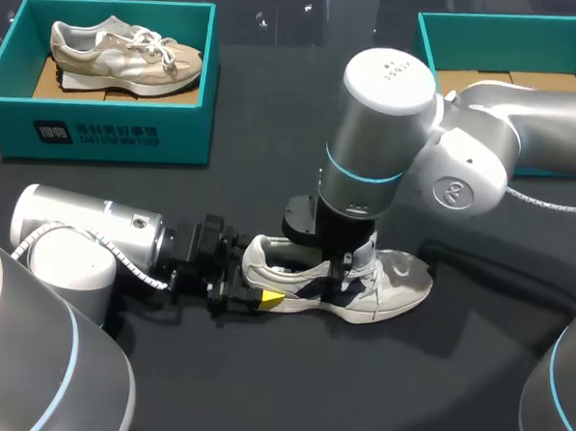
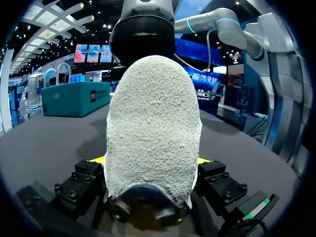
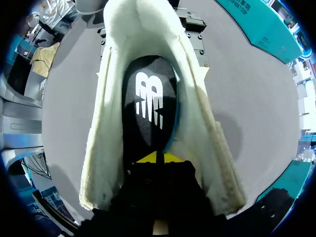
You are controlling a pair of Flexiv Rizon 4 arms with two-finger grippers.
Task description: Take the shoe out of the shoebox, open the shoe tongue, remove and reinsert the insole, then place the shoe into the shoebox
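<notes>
Lying upright on the bench [image 1: 259, 397], the white shoe [image 1: 386, 288] has its heel gripped from both sides by the left end effector [image 1: 253, 289], which comes in level with the bench behind the shoe. The right end effector [image 3: 158, 158] hangs straight above the shoe and reaches down into its opening, onto the black insole [image 3: 148, 108]; it is shut. Well beyond the shoe stand two teal boxes, the left box [image 1: 109, 134] holding a beige shoe [image 1: 123, 52], the right box [image 1: 471, 32] partly hidden.
</notes>
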